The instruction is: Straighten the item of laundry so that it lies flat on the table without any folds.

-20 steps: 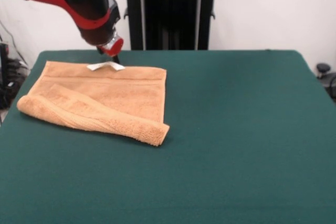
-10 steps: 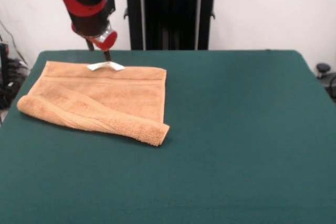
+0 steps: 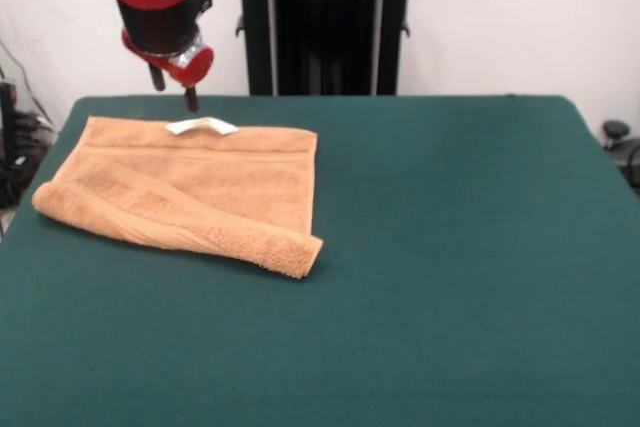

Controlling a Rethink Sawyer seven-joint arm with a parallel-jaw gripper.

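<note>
Currently the end effector point(image 3: 173, 87) hangs empty above the bench point(image 3: 450, 247), its fingers apart. Below and toward the camera lies the towel point(image 3: 190, 192), its near edge folded over. Judging from this, the next move is coming down to the towel's far edge by the white tag.

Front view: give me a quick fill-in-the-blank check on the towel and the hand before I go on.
1. The towel lies on the ____ table.
2. The towel's near edge is ____ over onto itself, so it is not flat.
3. A small ____ tag sits at the towel's far edge.
4. The hand hangs ____ the towel, not touching it.

Missing words: green; folded; white; above
</note>
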